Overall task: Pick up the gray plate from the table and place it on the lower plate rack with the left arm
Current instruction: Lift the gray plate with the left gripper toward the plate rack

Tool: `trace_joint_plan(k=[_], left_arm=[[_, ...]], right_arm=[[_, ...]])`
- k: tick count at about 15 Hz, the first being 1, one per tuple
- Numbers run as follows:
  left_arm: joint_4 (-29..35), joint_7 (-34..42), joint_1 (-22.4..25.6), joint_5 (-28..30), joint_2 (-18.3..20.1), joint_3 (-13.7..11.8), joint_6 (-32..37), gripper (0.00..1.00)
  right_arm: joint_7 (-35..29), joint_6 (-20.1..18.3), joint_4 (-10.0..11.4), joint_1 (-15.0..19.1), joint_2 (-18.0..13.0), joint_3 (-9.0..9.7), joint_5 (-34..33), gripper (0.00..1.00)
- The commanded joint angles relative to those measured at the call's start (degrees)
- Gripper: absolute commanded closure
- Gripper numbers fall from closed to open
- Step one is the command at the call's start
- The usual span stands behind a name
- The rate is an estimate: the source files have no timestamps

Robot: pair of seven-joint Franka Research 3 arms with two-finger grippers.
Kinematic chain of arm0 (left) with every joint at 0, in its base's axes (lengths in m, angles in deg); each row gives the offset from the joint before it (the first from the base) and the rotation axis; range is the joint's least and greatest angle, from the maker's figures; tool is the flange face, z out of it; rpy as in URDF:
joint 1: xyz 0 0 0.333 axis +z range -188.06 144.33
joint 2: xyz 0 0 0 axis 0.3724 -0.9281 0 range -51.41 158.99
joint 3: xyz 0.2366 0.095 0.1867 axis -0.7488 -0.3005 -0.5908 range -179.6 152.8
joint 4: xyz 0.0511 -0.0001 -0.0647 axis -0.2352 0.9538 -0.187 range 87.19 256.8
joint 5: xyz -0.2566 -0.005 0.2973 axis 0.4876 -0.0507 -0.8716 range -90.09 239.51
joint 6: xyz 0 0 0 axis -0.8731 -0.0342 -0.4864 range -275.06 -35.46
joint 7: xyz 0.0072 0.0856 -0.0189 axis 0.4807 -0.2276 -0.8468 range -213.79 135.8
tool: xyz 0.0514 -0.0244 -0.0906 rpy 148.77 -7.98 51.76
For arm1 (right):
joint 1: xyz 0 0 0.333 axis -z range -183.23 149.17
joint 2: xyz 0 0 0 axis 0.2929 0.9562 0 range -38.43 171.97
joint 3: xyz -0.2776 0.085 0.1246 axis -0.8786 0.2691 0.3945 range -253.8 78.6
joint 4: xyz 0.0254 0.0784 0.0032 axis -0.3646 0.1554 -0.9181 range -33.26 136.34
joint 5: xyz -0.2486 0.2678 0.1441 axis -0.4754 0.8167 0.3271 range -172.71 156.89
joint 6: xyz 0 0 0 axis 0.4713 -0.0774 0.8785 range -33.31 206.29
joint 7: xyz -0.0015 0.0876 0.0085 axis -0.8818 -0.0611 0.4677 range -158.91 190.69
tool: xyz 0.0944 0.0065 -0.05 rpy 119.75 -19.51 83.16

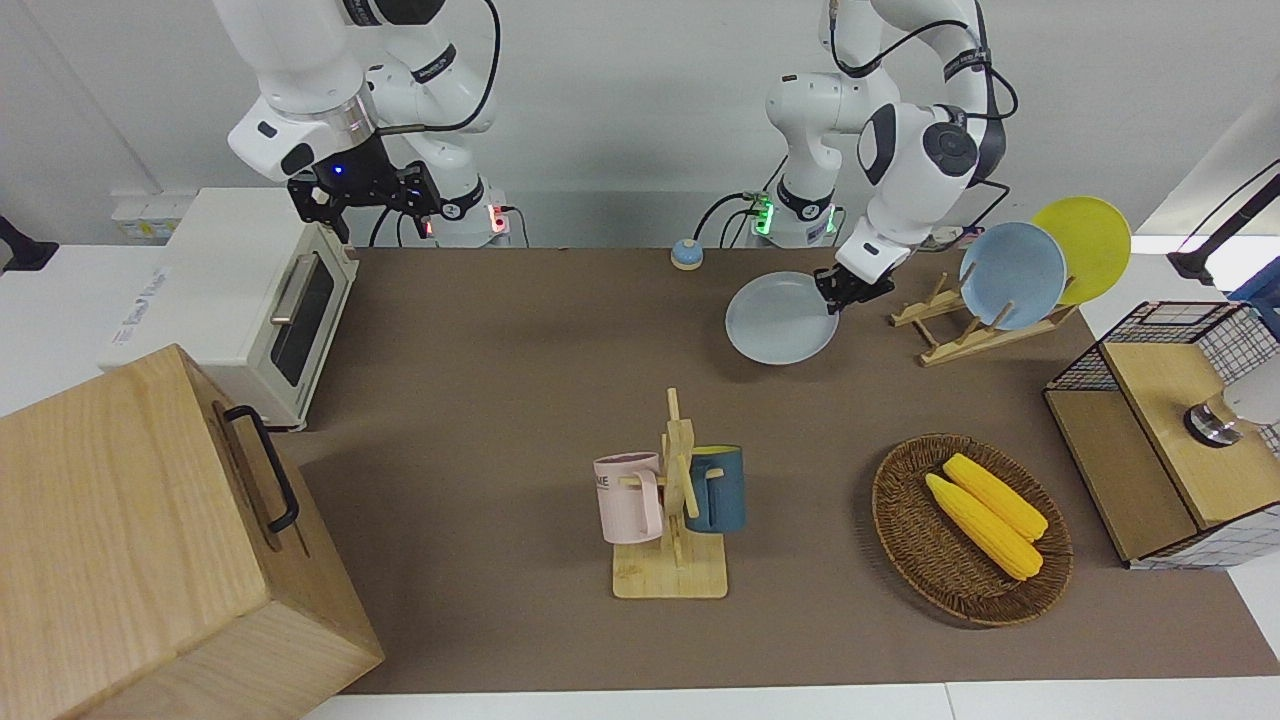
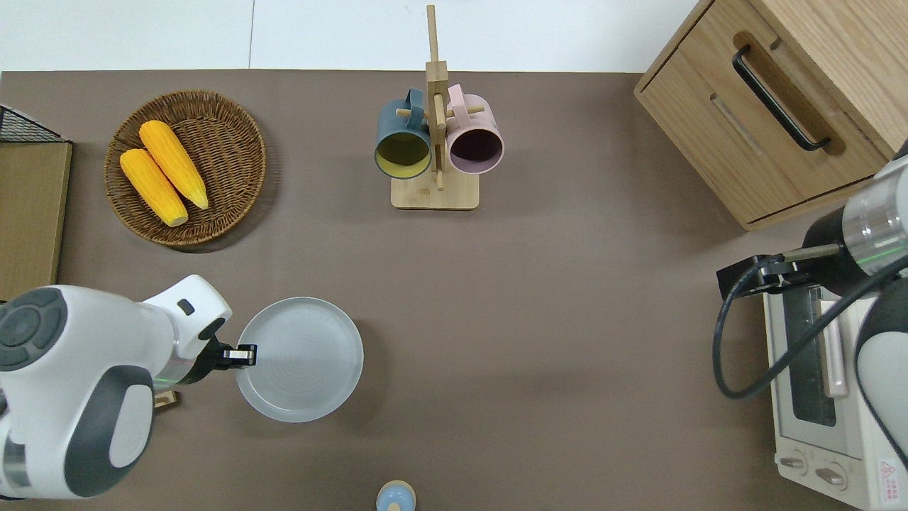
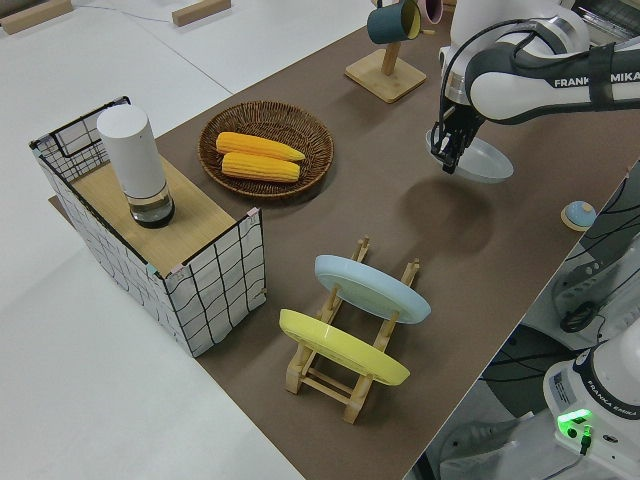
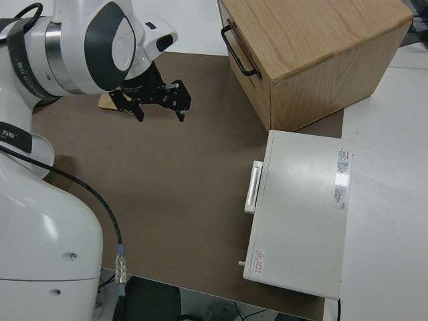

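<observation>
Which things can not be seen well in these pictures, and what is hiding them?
- Lower plate rack: in the overhead view the left arm covers all but one foot.
- Gray plate: its rim inside the left gripper is covered by the fingers in every view.
- Toaster oven: in the overhead view the parked right arm and cable cross it, and the frame edge cuts it off.
- Wire shelf: cut off by the overhead view's edge.

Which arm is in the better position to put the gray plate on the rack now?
The left. The left gripper already holds the gray plate by its rim, lifted off the table, close to the lower plate rack. The right arm is parked.
</observation>
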Motion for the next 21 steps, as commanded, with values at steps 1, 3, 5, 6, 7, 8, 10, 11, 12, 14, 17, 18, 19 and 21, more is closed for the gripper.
trace_joint_plan(k=[1, 3, 5, 6, 7, 8, 10, 11, 12, 14, 17, 18, 19, 21], left_arm=[[-10.4, -0.6, 1.9, -0.9, -0.3, 0.0, 11.6, 1.0], [-14.4, -0.6, 2.5, -0.9, -0.3, 0.0, 15.8, 1.0], [-17.6, -0.6, 2.6, -1.0, -0.4, 0.0, 18.4, 1.0], [-18.9, -0.6, 2.6, -1.0, -0.5, -0.1, 19.8, 1.0], [-19.8, -0.6, 3.0, -1.0, -0.6, -0.3, 20.6, 1.0], [-20.3, -0.6, 3.2, -1.1, -0.6, -0.3, 21.2, 1.0], [-21.0, -0.4, 3.2, -2.4, -0.6, -0.3, 22.2, 1.0], [-21.2, 0.0, 3.0, -4.7, -0.6, -0.3, 22.9, 1.0], [-21.2, 0.0, 2.5, -7.7, -0.7, 0.0, 23.7, 1.0], [-21.2, -0.3, 2.2, -11.7, -0.9, 0.4, 24.6, 1.0], [-21.2, -0.4, 2.1, -17.5, -1.2, 0.6, 27.3, 1.0], [-21.2, -0.5, 2.2, -20.7, -1.3, 1.5, 28.0, 1.0], [-21.2, -0.6, 2.1, -23.5, -1.8, 1.8, 28.5, 1.0], [-21.2, -0.6, 2.2, -28.5, -2.5, 2.5, 30.0, 1.0]], right_arm=[[-0.7, -0.6, -0.3, 1.3, -0.1, 1.21, -0.4, 0.017], [-0.7, -0.6, -0.3, 1.3, -0.1, 1.21, -0.4, 0.017], [-0.7, -0.6, -0.4, 1.3, -0.1, 1.13, -0.4, 0.017], [-0.7, -0.6, -0.4, 1.3, -0.1, 1.21, -0.4, 0.017], [-0.7, -0.6, -0.4, 1.3, -0.2, 1.13, -0.4, 0.017], [-0.7, -0.6, -0.4, 1.3, -0.1, 1.21, -0.4, 0.017], [-0.7, -0.6, -0.4, 1.3, -0.1, 1.13, -0.4, 0.017], [-0.7, -0.6, -0.4, 1.3, -0.1, 1.21, -0.4, 0.017], [-0.7, -0.6, -0.4, 1.3, -0.1, 1.21, -0.4, 0.017], [-0.7, -0.6, -0.4, 1.3, -0.1, 1.13, -0.4, 0.017], [-0.7, -0.7, -0.4, 1.3, -0.1, 1.13, -0.4, 0.017], [-0.7, -0.6, -0.4, 1.3, -0.1, 1.21, -0.4, 0.017], [-0.7, -0.6, -0.4, 1.3, -0.1, 1.13, -0.4, 0.017], [-0.7, -0.6, -0.4, 1.3, -0.1, 1.21, -0.4, 0.017]])
